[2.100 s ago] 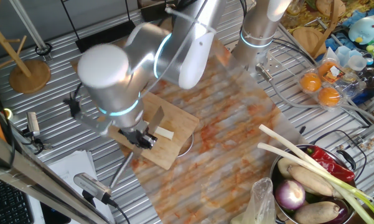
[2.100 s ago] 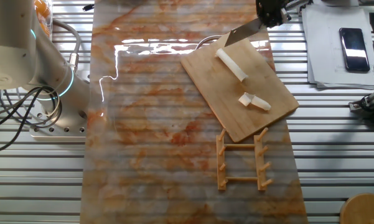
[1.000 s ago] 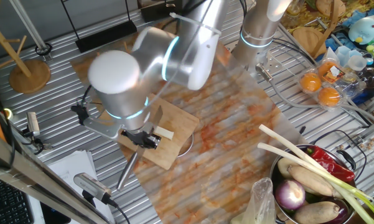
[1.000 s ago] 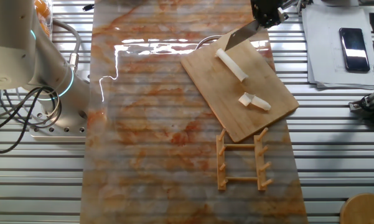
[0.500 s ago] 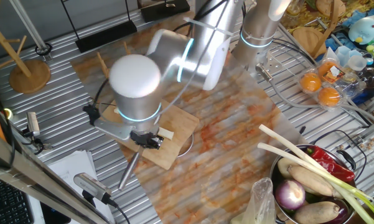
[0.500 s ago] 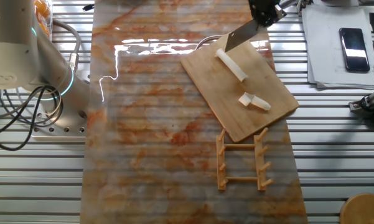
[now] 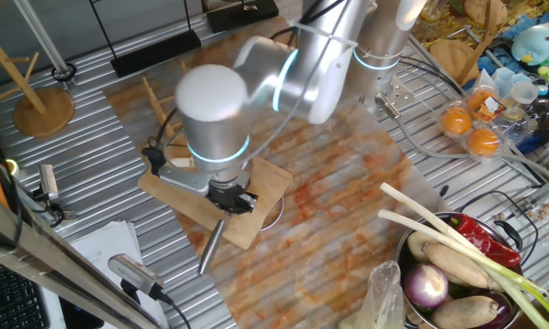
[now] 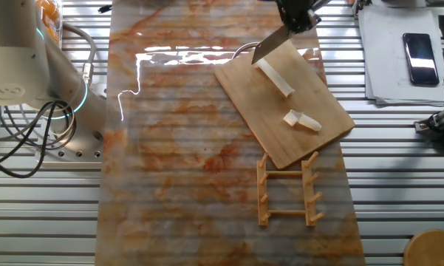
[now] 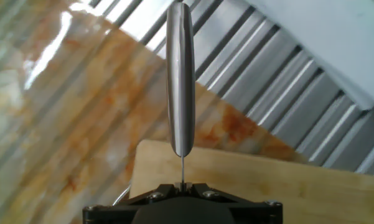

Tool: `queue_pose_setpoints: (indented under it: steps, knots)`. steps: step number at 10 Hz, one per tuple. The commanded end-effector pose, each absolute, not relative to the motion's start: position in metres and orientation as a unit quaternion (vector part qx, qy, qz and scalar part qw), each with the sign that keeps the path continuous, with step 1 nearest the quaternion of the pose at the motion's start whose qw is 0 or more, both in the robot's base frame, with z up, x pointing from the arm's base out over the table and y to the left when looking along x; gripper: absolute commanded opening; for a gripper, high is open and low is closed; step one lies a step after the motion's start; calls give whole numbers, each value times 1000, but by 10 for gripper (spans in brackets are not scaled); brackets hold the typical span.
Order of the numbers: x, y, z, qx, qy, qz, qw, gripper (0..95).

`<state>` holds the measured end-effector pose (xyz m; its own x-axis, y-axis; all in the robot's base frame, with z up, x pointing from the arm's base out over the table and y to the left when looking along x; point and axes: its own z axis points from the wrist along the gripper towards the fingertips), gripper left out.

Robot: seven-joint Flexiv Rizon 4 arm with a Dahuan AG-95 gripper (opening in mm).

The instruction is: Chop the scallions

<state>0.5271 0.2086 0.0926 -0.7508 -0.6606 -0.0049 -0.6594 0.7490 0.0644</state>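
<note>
The gripper point(image 8: 295, 16) is clenched on the knife point(image 8: 268, 43), whose blade hangs just off one end of the scallions point(image 8: 275, 77). These lie on the cutting board point(image 8: 262, 118) near the table's far right corner in the other fixed view. The blade should sit square across the long stalk before descending, clear of the cut chunk point(image 8: 301, 120).
</note>
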Motion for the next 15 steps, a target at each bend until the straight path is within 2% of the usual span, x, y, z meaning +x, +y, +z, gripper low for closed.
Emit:
queue_pose_setpoints:
  steps: [1, 9, 13, 15]
  knots:
    - [516, 213, 79, 354, -933, -53, 19, 0]
    - [502, 222, 59, 402, -912, -63, 38, 0]
    - [493, 224, 54, 403, -912, -64, 38, 0]
    - [486, 220, 52, 411, -909, -59, 25, 0]
